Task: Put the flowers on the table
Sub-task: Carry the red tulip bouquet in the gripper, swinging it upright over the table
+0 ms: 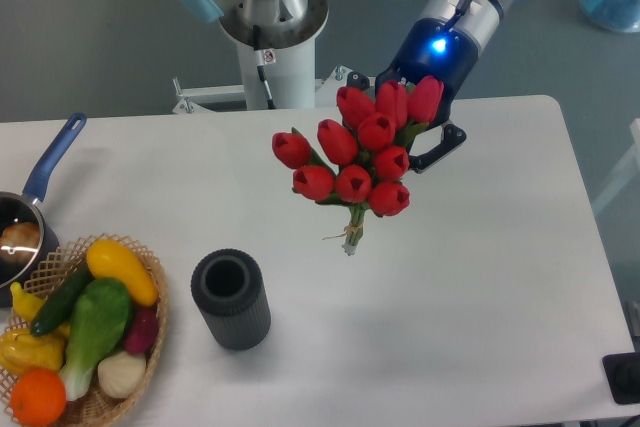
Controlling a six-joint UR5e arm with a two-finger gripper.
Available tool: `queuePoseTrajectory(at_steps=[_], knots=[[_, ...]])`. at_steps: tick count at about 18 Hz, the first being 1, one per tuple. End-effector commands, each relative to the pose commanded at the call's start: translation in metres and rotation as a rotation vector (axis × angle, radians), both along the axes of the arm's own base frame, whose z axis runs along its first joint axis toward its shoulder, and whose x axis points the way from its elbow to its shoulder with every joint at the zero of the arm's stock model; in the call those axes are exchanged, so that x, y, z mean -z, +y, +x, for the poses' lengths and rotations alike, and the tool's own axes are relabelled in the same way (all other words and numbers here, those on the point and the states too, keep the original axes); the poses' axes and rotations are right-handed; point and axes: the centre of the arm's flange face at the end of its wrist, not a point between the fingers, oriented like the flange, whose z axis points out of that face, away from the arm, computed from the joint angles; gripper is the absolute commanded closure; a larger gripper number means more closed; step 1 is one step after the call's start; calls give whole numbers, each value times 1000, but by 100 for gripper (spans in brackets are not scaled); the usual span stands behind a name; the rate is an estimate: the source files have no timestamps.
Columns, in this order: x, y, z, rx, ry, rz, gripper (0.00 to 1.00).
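The flowers (360, 157), a bunch of red tulips with green stems tied with pale string, hang in the air above the middle back of the white table (480, 277). Their cut stem ends point down toward the tabletop. My gripper (432, 147) is right behind and to the right of the tulip heads, with a blue light on its wrist. It is shut on the flowers. The grip point is hidden behind the blooms; only one black finger (447, 139) shows at the right.
A dark grey ribbed cylinder vase (231, 299) stands upright front left of the flowers. A wicker basket (150, 332) of vegetables sits at the front left corner. A pot with a blue handle (52, 159) is at the left edge. The robot base (272, 27) stands behind the table.
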Motion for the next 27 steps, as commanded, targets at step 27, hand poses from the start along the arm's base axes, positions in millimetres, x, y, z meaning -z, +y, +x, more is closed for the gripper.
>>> queuePoseTrajectory(at_steps=[27], knots=[[15, -34, -15, -315, 257, -537, 59]])
